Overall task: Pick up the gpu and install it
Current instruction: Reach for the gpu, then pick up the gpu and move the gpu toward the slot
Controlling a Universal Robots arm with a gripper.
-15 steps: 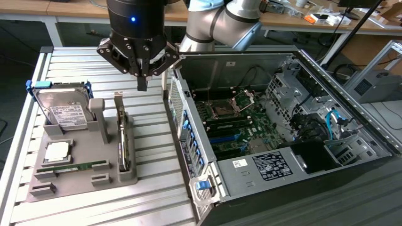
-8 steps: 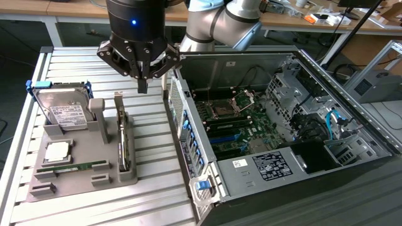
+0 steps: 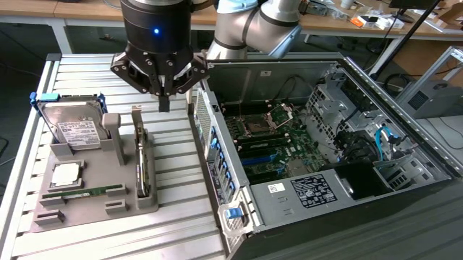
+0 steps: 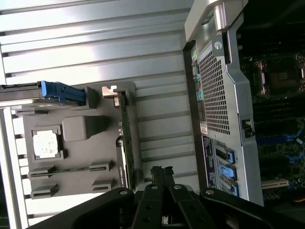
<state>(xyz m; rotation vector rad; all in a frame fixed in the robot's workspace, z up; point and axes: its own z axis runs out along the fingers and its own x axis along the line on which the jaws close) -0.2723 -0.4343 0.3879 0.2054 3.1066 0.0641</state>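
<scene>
Since it stands on edge in a slot of the grey rack (image 3: pixel 94 212), the gpu (image 3: pixel 142 157) offers its top edge to a grasp from above. The pincer (image 3: pixel 165 103) hangs above and beside its middle, slightly toward the case (image 3: pixel 275 76), jaws together and empty. The case lies open on the table (image 3: pixel 173 222), so its board faces upward.
</scene>
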